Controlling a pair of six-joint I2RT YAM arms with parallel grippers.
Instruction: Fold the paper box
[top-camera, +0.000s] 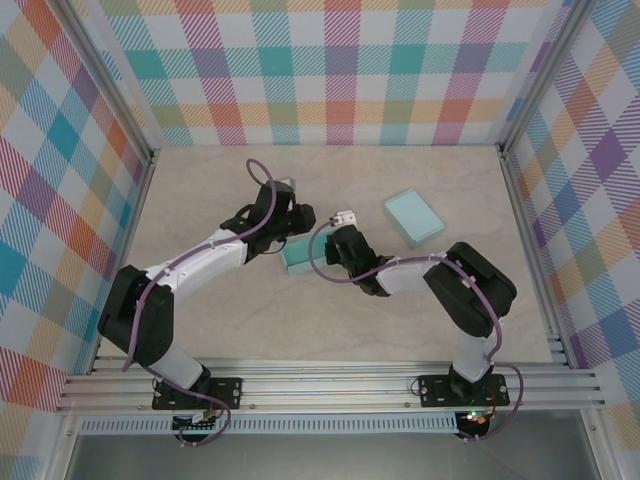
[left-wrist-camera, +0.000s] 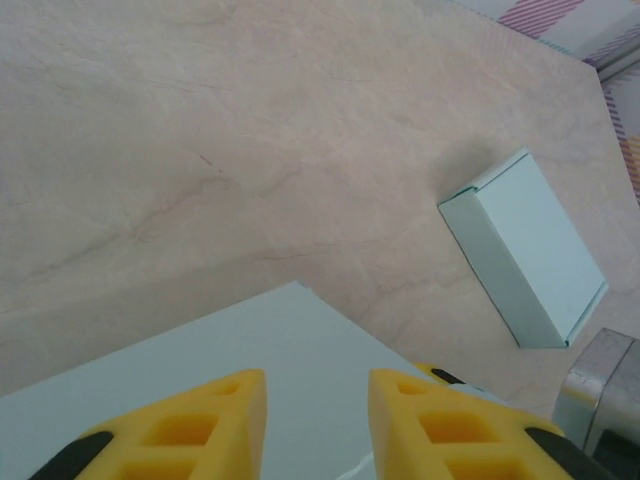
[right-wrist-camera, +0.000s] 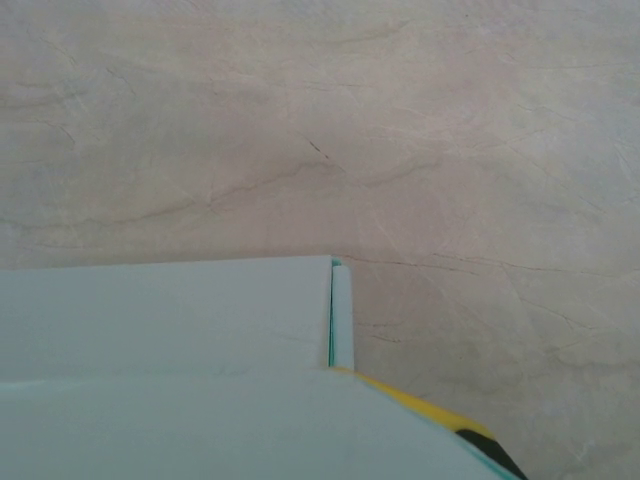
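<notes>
The paper box (top-camera: 298, 255) sits on the bench (top-camera: 220, 310) at centre frame, between your 2 arms. Your right pincer (top-camera: 325, 250) is pressed together, apparently pinching the box's right edge. Your left pincer (left-wrist-camera: 316, 390), half spread, hangs over its upper-left panel.

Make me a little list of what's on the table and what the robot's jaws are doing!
table: pale, marble-look top
paper box: light teal, mid-table, where both arms meet
folded box: light teal, closed, lying apart to the right
left jaws: apart, over a flat panel of the paper box
right jaws: shut, seemingly pinching a flap of the paper box
</notes>
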